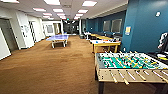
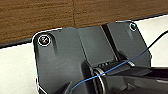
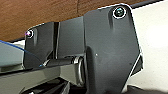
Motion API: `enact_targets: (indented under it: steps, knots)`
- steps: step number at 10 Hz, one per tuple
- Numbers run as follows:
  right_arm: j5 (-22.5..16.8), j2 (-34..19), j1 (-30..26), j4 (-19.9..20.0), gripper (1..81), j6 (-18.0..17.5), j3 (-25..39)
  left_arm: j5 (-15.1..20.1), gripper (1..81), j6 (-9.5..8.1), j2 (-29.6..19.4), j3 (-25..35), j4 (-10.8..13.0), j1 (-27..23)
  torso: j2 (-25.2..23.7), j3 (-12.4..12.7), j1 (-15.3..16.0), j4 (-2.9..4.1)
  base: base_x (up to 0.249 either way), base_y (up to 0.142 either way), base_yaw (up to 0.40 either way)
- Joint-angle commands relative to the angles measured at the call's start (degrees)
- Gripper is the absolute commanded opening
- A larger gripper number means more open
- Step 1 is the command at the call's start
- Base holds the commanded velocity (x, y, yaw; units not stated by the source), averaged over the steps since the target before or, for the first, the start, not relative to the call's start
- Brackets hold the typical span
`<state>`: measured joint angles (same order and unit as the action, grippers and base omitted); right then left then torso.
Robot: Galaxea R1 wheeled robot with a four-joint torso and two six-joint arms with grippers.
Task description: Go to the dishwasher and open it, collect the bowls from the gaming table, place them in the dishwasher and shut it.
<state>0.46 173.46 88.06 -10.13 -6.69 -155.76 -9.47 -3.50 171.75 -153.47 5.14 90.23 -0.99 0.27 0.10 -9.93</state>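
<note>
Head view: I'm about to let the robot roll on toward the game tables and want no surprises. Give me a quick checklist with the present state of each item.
1. Carpet ahead free of obstacles: ok.
2. Foosball table stands close at the right, its rod handles toward the robot; enough side room: cannot tell.
3. Ping-pong table far off the path: ok.
4. Bowls spotted on any table: cannot tell.
5. Dishwasher located: not ok, none in sight.
6. Jaws empty: cannot tell.
</note>
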Motion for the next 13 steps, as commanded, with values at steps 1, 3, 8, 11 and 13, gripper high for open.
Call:
enact_targets:
  steps: [1, 3, 8, 11, 13]
  knots:
    - [-2.75, 0.16, -3.2, -0.33, 81.1, 0.01, 0.12, 2.35, 81.1, -0.19, -0.09, 0.01, -0.05, -2.47, 0.0, 0.0, 0.0, 0.0, 0.133, 0.0, 0.0]
    - [-2.75, 0.25, -3.46, -0.33, 81.1, 0.01, 0.12, 2.35, 81.1, -0.19, -0.27, 0.01, -0.05, -2.47, 0.0, 0.0, 0.0, 0.0, 0.134, 0.0, 0.0]
    - [-2.66, 0.25, -3.03, -0.42, 81.1, 0.01, -0.24, 2.35, 81.1, 0.07, -0.09, 0.01, 0.04, -2.47, 0.0, 0.0, -0.05, 0.0, 0.134, 0.0, 0.0]
    - [-2.57, 0.33, -2.93, -0.42, 81.1, 0.01, -0.24, 2.44, 81.1, 0.07, -0.09, 0.01, 0.04, -2.47, -0.05, 0.02, -0.1, 0.0, 0.134, 0.0, 0.0]
    - [-2.48, 0.33, -2.93, -0.42, 81.1, 0.01, -0.24, 2.35, 81.1, -0.02, -0.18, 0.01, -0.05, -2.47, -0.02, 0.0, -0.1, 0.0, 0.134, 0.0, 0.0]
